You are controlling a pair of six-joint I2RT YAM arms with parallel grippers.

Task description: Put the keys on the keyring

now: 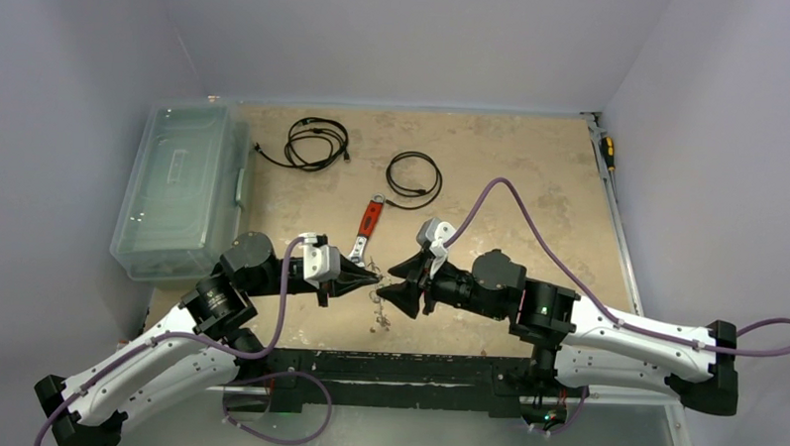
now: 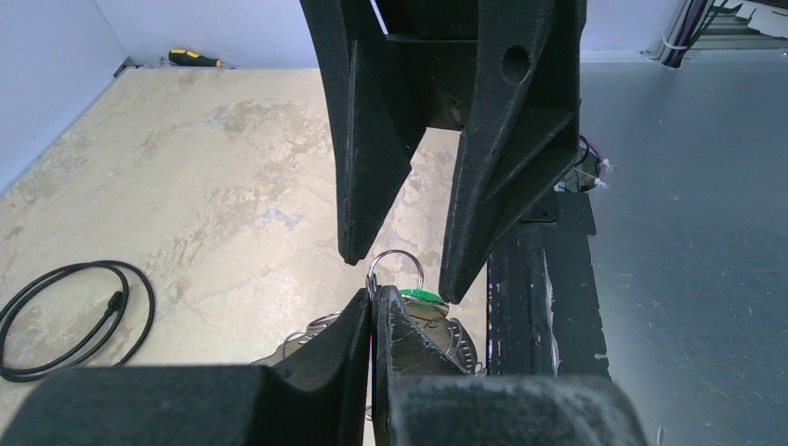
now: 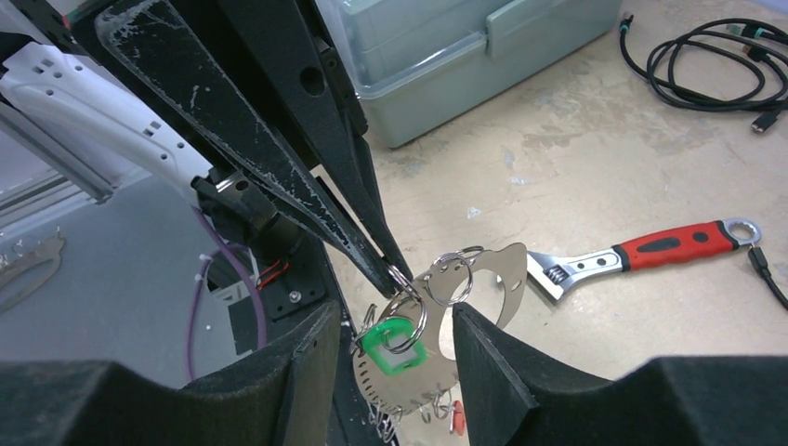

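Keyring (image 2: 395, 251) pinched by my clenched left pincer (image 2: 372, 299); right pincer (image 3: 390, 316) released astride the green key (image 3: 372, 342), seemingly threaded already; red key's state I cannot tell.

No writing, label or number is legible anywhere here.

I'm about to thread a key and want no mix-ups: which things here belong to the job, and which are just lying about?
Job: keyring, pinched by left gripper; green-headed key; open right gripper.
Lying about: red-handled adjustable wrench; two coiled black cables; clear plastic box; screwdriver.
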